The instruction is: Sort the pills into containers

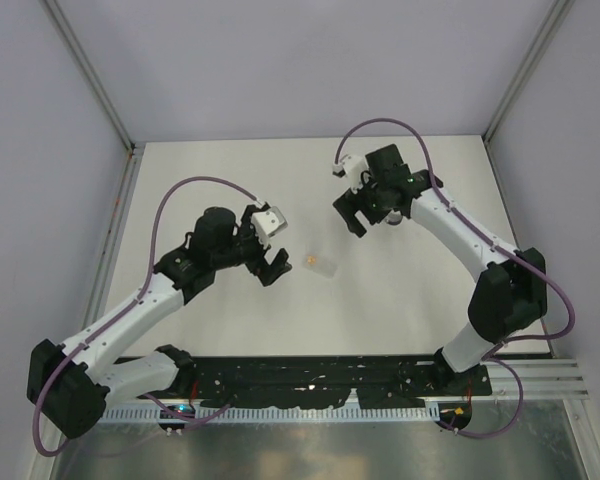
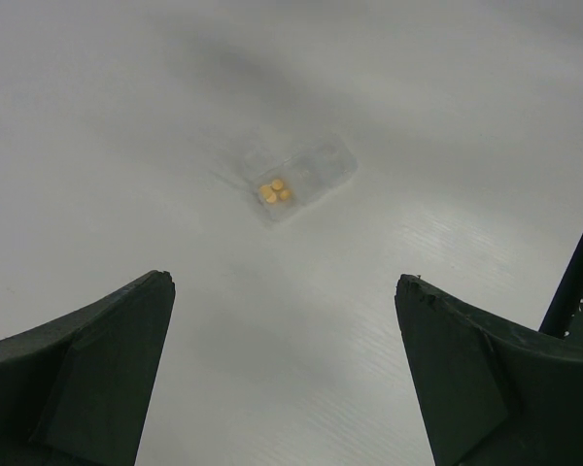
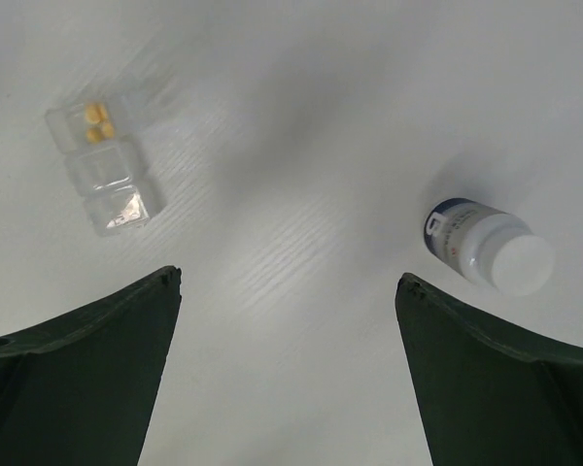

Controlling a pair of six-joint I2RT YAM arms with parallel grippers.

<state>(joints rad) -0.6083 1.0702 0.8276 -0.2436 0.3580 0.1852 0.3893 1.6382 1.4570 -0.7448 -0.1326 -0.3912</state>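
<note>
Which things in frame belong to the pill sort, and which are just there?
Job:
- orange pills
- clear compartment box, pills in its end cell
- white-capped bottle

Just there:
- white table
- grey enclosure walls

Pills (image 3: 97, 122) orange-yellow; packet (image 3: 104, 167) clear, colourless; bottle (image 3: 486, 248) w/ white cap, pale greyish-white body, dk blue band on label, print too small to read. Table (image 3: 301, 87) white w/ faint fine streak pattern; left gripper (image 2: 284, 280) & right gripper (image 3: 290, 277) dk green-black; cables (image 1: 195, 182) purple; walls (image 1: 280, 60) pale grey-lilac.
</note>
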